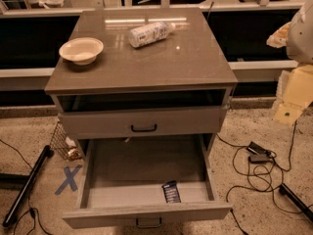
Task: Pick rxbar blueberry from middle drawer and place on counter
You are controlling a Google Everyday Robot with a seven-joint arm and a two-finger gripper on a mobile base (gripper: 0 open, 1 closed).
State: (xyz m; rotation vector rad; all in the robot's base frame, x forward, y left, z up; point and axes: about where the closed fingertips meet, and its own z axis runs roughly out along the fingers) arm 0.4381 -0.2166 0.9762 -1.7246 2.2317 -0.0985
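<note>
The middle drawer [146,212] is pulled far out at the bottom of the cabinet, its black bar handle at the front edge. The rxbar blueberry [171,191], a small dark blue wrapper with pale print, lies flat on the drawer floor near the front wall, right of centre. The counter [146,62] is the glossy grey-brown top above. My gripper is in view. It is the pale rounded shape [302,31] at the right edge.
A cream bowl [81,50] stands on the counter's left. A white bottle [149,33] lies on its side at the back centre. The upper drawer [144,122] stands slightly out. Cables [257,163] trail on the floor at right, and a wire basket [63,143] stands at left.
</note>
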